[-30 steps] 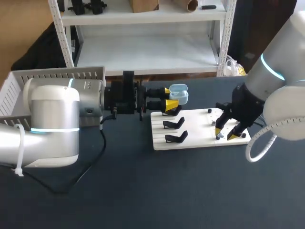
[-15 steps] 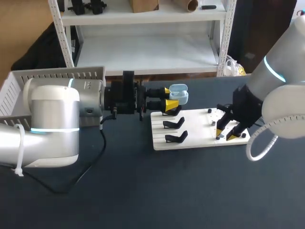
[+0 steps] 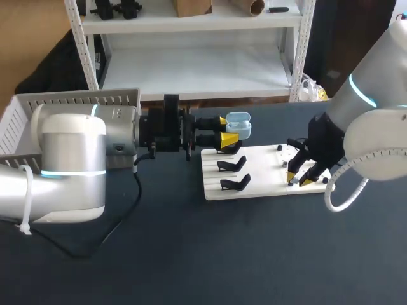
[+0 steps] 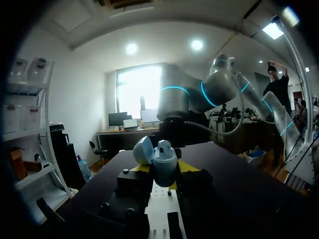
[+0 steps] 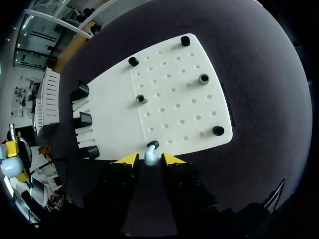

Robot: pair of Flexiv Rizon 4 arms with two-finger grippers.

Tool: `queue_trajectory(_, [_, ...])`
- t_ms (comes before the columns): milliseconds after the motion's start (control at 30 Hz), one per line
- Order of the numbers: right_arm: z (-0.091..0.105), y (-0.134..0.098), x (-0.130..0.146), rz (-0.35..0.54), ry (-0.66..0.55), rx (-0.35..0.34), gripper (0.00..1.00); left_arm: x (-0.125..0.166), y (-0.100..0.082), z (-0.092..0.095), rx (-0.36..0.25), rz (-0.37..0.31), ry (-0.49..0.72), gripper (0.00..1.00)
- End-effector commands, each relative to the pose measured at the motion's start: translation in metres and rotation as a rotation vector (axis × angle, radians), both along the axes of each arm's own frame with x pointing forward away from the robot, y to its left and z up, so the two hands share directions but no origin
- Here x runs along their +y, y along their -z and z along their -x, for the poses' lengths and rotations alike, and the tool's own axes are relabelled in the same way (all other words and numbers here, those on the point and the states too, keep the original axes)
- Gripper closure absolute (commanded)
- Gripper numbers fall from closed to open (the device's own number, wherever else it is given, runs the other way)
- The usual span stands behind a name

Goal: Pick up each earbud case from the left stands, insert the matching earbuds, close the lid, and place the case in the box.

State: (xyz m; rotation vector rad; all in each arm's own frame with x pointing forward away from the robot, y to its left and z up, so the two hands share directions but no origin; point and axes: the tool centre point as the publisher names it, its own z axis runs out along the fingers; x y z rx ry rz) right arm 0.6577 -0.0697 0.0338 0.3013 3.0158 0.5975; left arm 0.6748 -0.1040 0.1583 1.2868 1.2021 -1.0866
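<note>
My left gripper (image 3: 230,129) is shut on a light blue earbud case (image 3: 239,125) and holds it in the air just behind the white board (image 3: 267,171). In the left wrist view the case (image 4: 164,162) stands between the fingers with its lid (image 4: 143,149) open. My right gripper (image 3: 301,178) is down at the board's front right. In the right wrist view a pale earbud (image 5: 151,157) sits by a black holder (image 5: 153,145) between the yellow fingertips (image 5: 127,159). The jaws stand narrowly open around it, with a thin gap on one side.
Three black stands (image 3: 232,165) line the board's left side, all without cases. Several small black pegs (image 5: 204,78) dot the board's right half. A white slatted box (image 3: 38,108) stands at the far left behind my left arm. A black cable (image 3: 121,225) trails over the dark table.
My right gripper's fingers have drawn closer together around the earbud, and the arm has shifted slightly. The left arm and its case have not moved.
</note>
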Motion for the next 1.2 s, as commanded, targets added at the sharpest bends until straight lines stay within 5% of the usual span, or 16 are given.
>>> queue_trajectory(33, [-0.001, 0.001, 0.000, 0.002, 0.001, 0.003, 0.73, 0.000, 0.001, 0.001, -0.003, 0.003, -0.005, 1.00])
queue_trajectory(700, [-0.003, 0.004, 0.000, 0.008, 0.007, 0.017, 0.76, 0.000, 0.001, 0.001, -0.003, 0.003, -0.005, 1.00])
queue_trajectory(967, [-0.002, 0.004, 0.002, 0.014, 0.002, 0.018, 1.00, 0.000, 0.001, 0.001, -0.003, 0.003, -0.005, 1.00])
queue_trajectory(1200, [0.005, -0.009, 0.001, 0.017, 0.003, 0.002, 1.00, 0.000, 0.001, 0.001, -0.003, 0.003, -0.005, 1.00])
